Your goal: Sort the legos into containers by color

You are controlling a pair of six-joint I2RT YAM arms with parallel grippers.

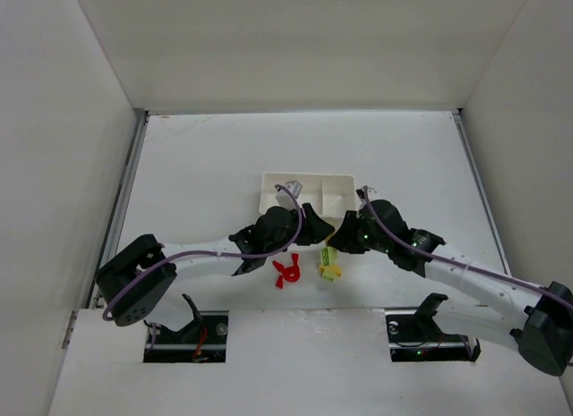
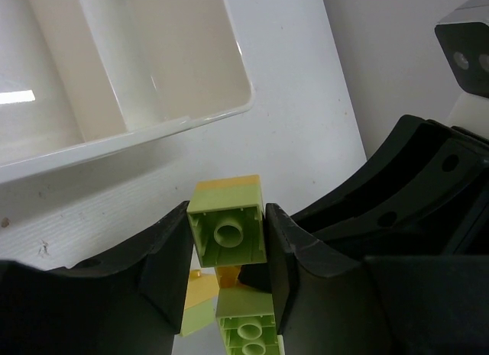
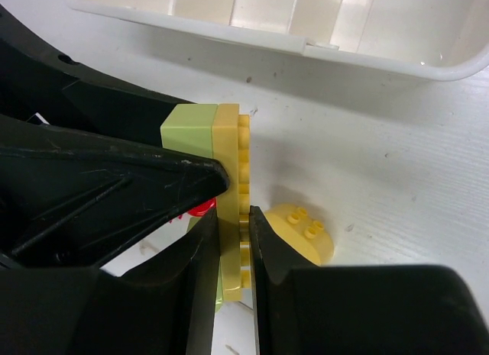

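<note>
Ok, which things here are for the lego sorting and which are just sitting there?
For the job:
white tray
green brick, in the left tool
yellow plate, in the right tool
red lego
round yellow piece

Just there:
purple cable
white side wall

Your left gripper (image 2: 228,244) is clamped on a light green brick (image 2: 228,233). One dark finger (image 2: 172,256) presses each side, and the brick's hollow underside with its round tube faces you. A yellow brick (image 2: 229,184) sits flush against its far face. Just below the grip you see a second light green brick (image 2: 248,328) and a yellow piece (image 2: 200,288). The white tray (image 2: 153,130) lies on the surface (image 2: 306,80) to the upper left, apart from the bricks, with thin dividers between its compartments. A dark curved housing (image 2: 428,187) fills your right side.
</note>
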